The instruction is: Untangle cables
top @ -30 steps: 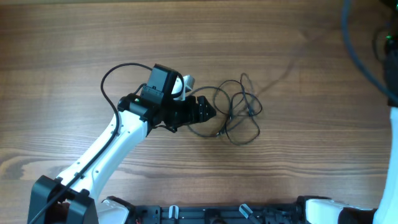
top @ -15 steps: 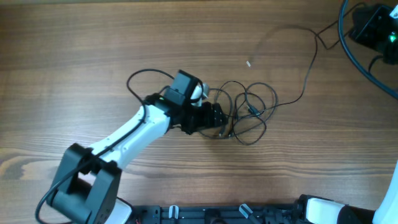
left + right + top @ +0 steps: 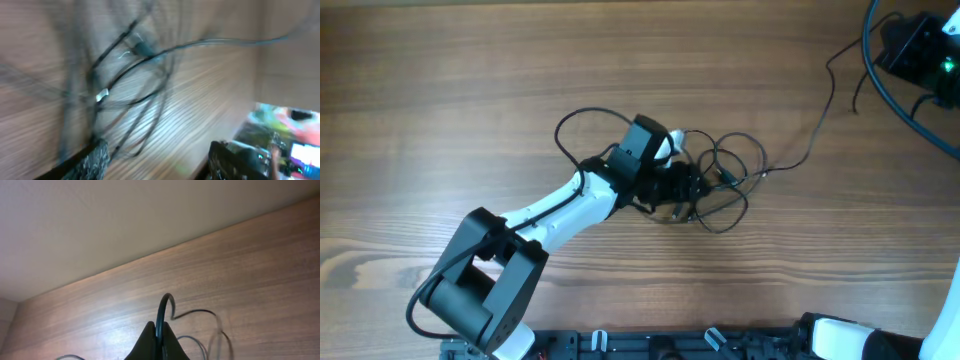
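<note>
Cables: thin, black, flexible. Tangled in loose knot of overlapping loops, lying flat near middle of overhead view. One strand leaves knot on right side, curves up toward top right corner, ends pinched there. Small silver-tipped plug inside knot; left wrist view blurred.

The desk is evenly and softly lit from overhead. Its wood grain is crisp, and only thin, pale shadows lie beside the cables. The left wrist view is badly smeared by motion blur: the cables streak into grey lines, and the bright coloured patch at the far right is too washed out to make out, I think. The right wrist view is clear and bright, with a soft shadow on the wood and the dark right claw slightly out of focus.
</note>
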Action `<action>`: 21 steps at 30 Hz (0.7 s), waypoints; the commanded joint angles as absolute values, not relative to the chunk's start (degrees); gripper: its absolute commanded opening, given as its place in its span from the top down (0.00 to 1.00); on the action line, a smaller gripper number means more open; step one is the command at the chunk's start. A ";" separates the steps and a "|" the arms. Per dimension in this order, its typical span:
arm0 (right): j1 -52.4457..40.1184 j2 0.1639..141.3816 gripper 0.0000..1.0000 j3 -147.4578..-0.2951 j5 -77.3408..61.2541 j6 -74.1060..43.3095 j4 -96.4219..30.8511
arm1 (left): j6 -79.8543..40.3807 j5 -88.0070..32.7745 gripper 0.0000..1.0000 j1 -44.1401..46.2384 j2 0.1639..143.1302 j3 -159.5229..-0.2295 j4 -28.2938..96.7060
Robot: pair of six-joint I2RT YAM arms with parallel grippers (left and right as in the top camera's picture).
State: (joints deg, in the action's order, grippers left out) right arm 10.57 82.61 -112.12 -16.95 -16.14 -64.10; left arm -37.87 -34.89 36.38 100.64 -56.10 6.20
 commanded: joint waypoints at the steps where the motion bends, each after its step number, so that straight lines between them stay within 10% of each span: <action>1: 10.35 83.15 0.96 -112.22 -18.09 -14.98 -64.42 | -37.78 -37.43 0.29 36.64 101.27 -56.36 0.27; 21: 10.35 83.31 0.96 -112.05 -18.11 -15.00 -66.52 | -37.80 -14.11 0.26 49.71 106.00 -56.34 4.29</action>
State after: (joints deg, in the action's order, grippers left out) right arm 10.57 82.98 -112.12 -16.95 -16.14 -66.15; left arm -37.89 -20.25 49.17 105.12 -56.21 4.10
